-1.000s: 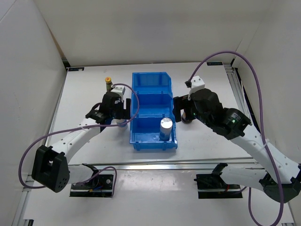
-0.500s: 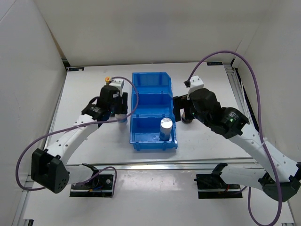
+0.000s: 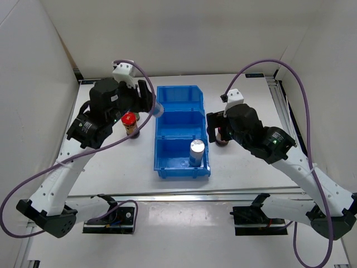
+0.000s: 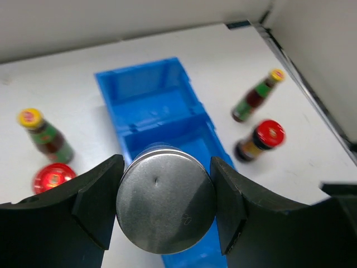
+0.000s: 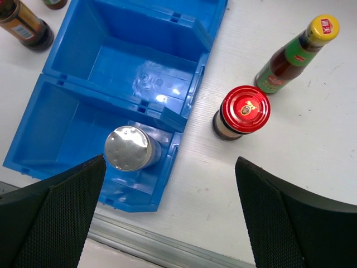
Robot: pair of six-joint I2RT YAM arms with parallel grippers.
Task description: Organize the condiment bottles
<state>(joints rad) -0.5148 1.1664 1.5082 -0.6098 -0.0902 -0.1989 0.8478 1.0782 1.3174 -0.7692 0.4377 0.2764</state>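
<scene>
Left gripper [image 4: 165, 165]: 2 smooth, curved black fingers clamped on a shaker, low in the left wrist view.
Held shaker [image 4: 165, 198]: its round, brushed silver cap fills the gap between the fingers. The body is hidden. In the overhead view it hangs by the upper left edge of the bin.
Bin [image 5: 122, 61]: glossy blue plastic, rectangular, with 3 compartments, in the centre of the white table [image 3: 245, 173].
Second shaker [image 5: 132, 148]: upright in the compartment at the lower left of the right wrist view, with a shiny silver cap.
Right gripper [image 5: 170, 162]: 2 black fingers with a mesh texture, spread wide and holding nothing, at the bottom corners of its view.
Right jar [image 5: 241, 110]: dark and round with a red lid, standing just right of the bin.
Left jar [image 3: 129, 119]: red lid, standing left of the bin.
Right slim bottle [image 5: 293, 53]: tapered neck, yellow cap and green label, in the upper right of the right wrist view.
Left slim bottle [image 4: 47, 137]: yellow cap, at the left of the left wrist view.
</scene>
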